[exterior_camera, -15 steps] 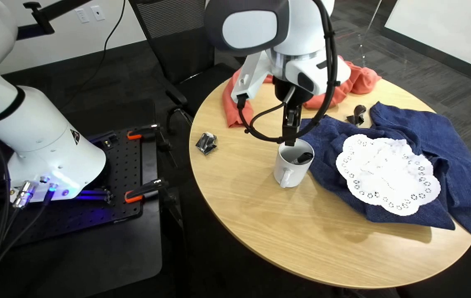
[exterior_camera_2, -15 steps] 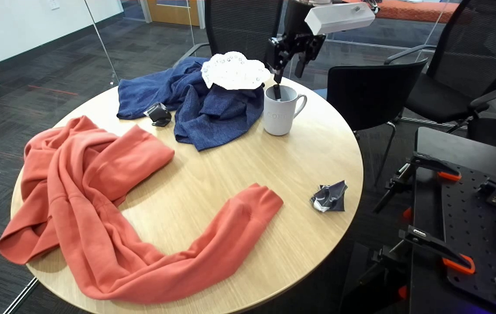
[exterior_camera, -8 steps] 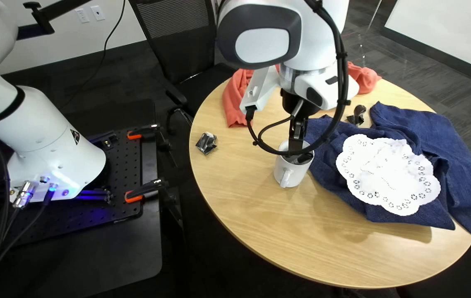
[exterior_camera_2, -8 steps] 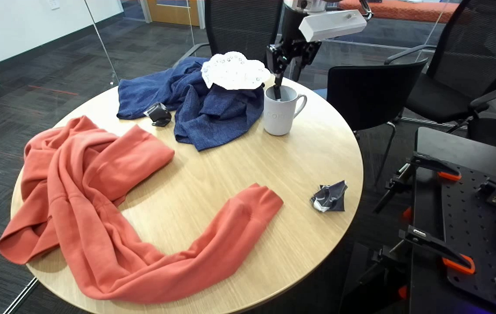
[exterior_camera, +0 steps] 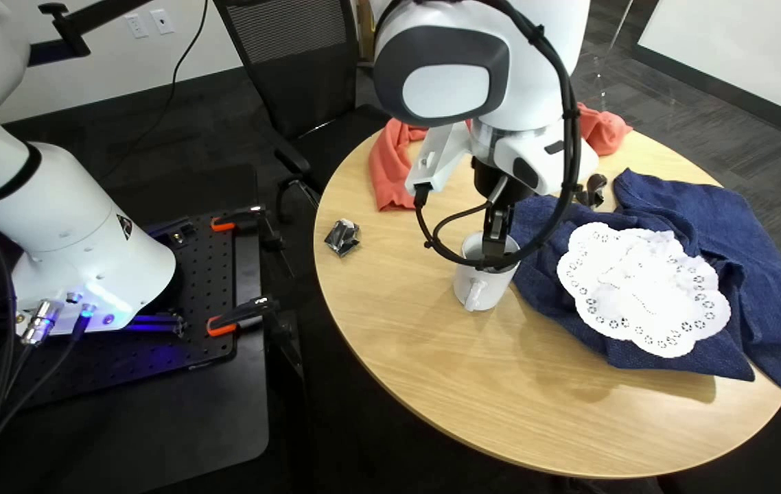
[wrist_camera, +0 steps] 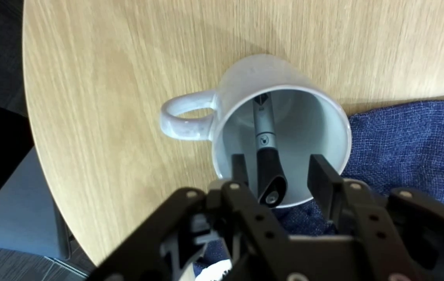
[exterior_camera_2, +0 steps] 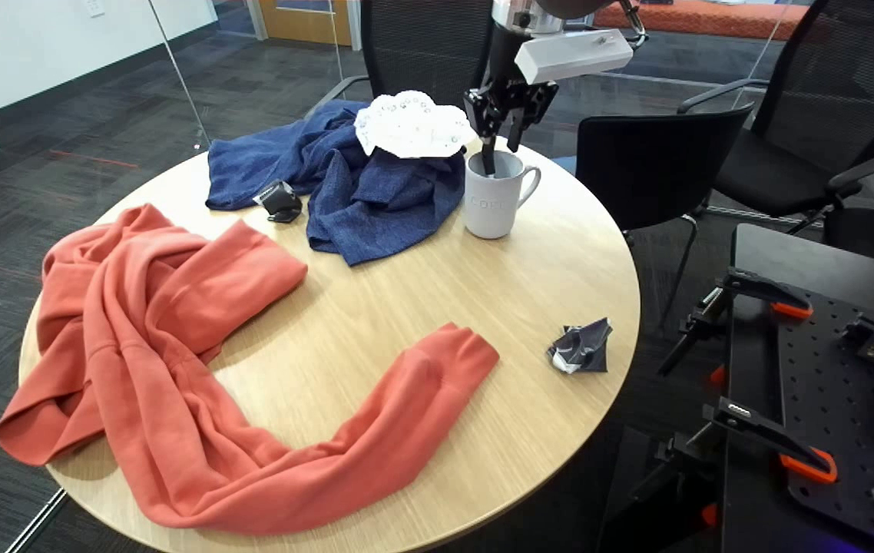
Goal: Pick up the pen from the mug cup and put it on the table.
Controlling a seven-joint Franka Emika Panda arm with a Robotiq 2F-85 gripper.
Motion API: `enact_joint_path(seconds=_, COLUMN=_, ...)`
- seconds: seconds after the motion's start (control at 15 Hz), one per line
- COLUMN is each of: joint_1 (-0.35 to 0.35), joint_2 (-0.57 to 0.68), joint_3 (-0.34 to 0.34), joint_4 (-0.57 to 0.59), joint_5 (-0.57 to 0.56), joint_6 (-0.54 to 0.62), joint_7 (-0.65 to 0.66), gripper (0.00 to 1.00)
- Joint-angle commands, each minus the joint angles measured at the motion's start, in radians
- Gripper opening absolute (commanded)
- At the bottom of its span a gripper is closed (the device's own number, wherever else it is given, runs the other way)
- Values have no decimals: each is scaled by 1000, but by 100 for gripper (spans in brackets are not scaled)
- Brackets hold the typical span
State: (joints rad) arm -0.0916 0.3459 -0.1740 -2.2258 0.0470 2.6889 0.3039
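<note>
Orange garment [exterior_camera_2: 168, 307], blue cloth [exterior_camera_2: 381, 198], lace doily [exterior_camera: 644, 291]

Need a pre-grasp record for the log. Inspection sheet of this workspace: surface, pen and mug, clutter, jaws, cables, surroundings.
Surface: round, light wooden table.
Pen: leaning in the mug cup, black end uppermost.
Mug cup: upright on the table.
Clutter: coral garment, navy cloth with white doily on it, crumpled dark wrapper, small dark object.
Jaws: open, the pen's black end between them in the wrist view.
Cables: black cable loops from the arm, passing in front of the mug cup in an exterior view; contact unclear.
Surroundings: black chairs, robot base beside the table.
</note>
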Motion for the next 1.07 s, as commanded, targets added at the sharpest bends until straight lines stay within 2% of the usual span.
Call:
enact_joint_path(seconds=0.0, joint_1=6, joint_2=26, joint_3=0, joint_4=28, joint_5=25, joint_6=10, joint_7=20, gripper=46)
enact_joint_path(seconds=0.4, joint_1=10, joint_2=57, joint_3=4, joint_4=36, joint_5=36, joint_6=54, joint_7=17, gripper=44)
enact_joint_path(seconds=1.0, joint_1=42, joint_2=112, joint_3=-30, joint_4=38, joint_5=17, joint_6=155, joint_7=30, gripper=41)
